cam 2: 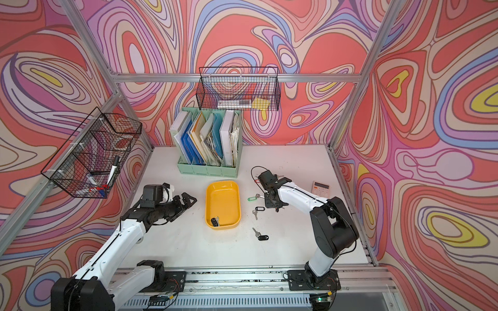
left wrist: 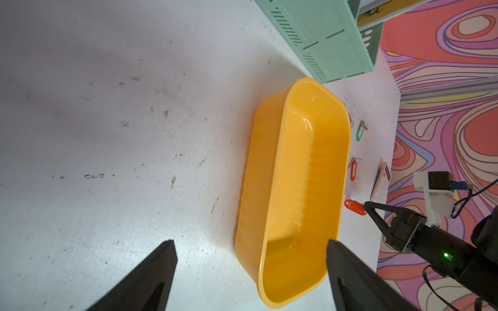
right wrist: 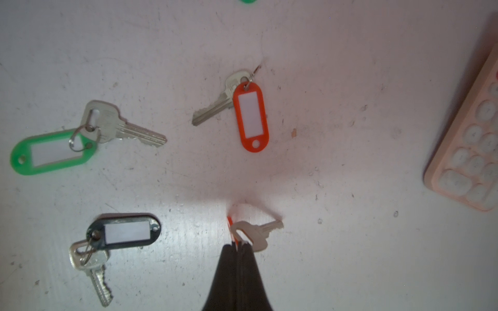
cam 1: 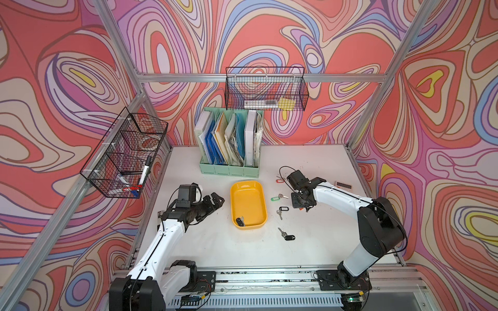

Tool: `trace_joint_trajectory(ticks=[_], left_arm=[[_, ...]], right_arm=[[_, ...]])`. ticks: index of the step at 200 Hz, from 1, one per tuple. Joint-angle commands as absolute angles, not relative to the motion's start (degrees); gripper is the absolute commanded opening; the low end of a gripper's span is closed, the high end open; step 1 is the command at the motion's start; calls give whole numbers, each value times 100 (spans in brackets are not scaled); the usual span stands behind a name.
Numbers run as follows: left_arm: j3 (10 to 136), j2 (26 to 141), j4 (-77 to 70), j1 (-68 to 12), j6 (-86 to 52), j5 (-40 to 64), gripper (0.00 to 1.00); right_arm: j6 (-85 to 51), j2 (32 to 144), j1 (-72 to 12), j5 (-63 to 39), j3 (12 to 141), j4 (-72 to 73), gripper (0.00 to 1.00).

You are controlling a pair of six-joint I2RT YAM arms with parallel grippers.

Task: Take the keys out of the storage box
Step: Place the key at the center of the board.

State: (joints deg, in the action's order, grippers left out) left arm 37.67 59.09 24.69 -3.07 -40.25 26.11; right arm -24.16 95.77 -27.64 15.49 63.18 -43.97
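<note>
The right claw is pinched together on the edge of the tag of a red-tagged key. The silver blade sticks out beside the fingertips, low over the white worktop; whether it touches the surface cannot be told.

Close around that claw, other keys lie flat on the worktop: a second red-tag key, a green-tag key and a black-tag key. In a top view, another black-tag key lies nearer the robot's base. A pink calculator sits on the outer side.

All these lie to the right of the yellow storage box and apart from it. Inside the box, in its near corner, one more black-tagged key lies against the wall.

On the box's other side, the left claw hovers with its jaws wide apart and nothing between them. It points toward the box's left wall and stands near it. Behind the box is a mint file organiser.
</note>
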Motion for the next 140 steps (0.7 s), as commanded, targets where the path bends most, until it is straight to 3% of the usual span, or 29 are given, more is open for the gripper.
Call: trace_joint_trajectory(ticks=[1, 41, 108, 140], left_arm=[[3905, 5910, 2517, -343, -3911, 2857, 87], [4040, 5903, 2687, -603, -3955, 2962, 82], [4598, 6611, 3320, -1685, -3775, 1949, 75], [4724, 7012, 3154, -1909, -3845, 1927, 73]], right_arm=[[-2496, 9444, -2729, 1519, 6230, -4263, 13], [-2382, 8990, -2733, 1631, 6393, -4280, 27], [-2235, 7510, -2730, 1909, 6064, -3476, 49], [-2209, 6769, -2725, 1923, 5598, -2843, 70]])
